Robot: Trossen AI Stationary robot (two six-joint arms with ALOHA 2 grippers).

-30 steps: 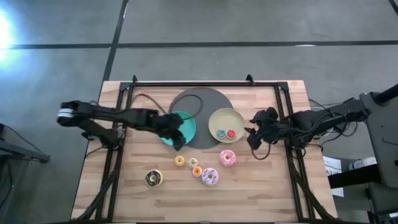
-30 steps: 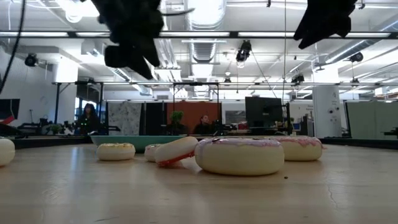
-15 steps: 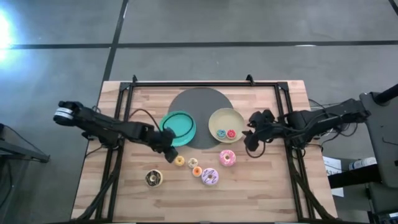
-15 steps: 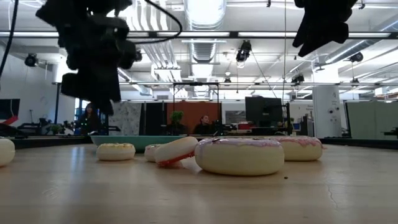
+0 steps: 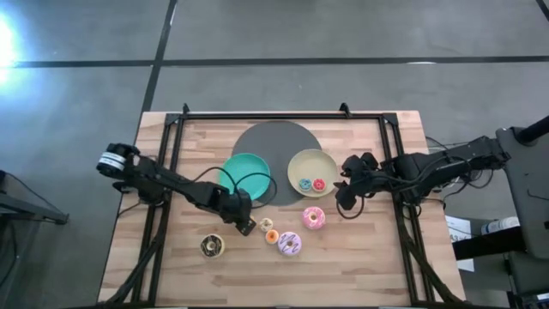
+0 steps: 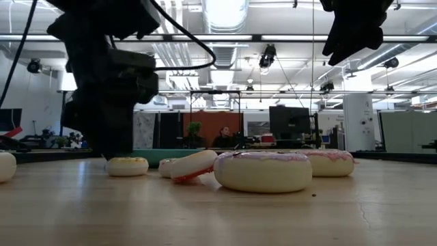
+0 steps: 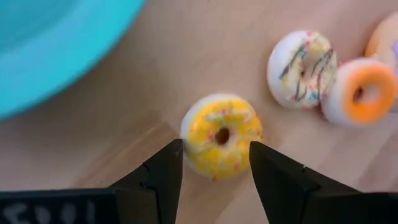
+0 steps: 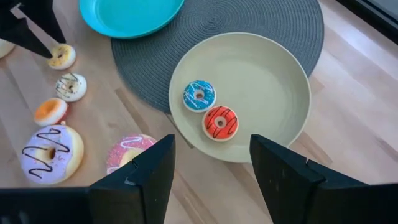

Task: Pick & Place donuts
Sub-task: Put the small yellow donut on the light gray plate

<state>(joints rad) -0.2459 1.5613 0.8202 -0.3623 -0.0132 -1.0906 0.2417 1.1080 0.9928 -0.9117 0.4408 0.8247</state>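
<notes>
My left gripper (image 7: 214, 165) is open and low over the table, one finger on either side of the tiny yellow donut (image 7: 221, 134), just near of the teal plate (image 5: 249, 174); I see no touch. The yellow donut (image 5: 248, 222) lies flat on the wood. Beside it lie a white drizzled donut (image 5: 266, 224), the orange one (image 5: 271, 236), the lilac one (image 5: 289, 244), the pink one (image 5: 314, 218) and the chocolate one (image 5: 212, 246). Blue (image 8: 199, 95) and red (image 8: 219, 122) donuts lie in the beige plate (image 8: 273, 81). My right gripper (image 8: 211, 168) hovers open at that plate's right side.
A round grey mat (image 5: 283, 142) lies under both plates at the table's far middle. A black frame (image 5: 283, 114) runs along the far edge and down both sides. Bare wood shows along the near edge (image 5: 343, 275).
My left gripper has moved from over the teal plate toward the near edge and down, ending low over the yellow donut. My right gripper has barely moved. The donuts and plates have stayed in place.
</notes>
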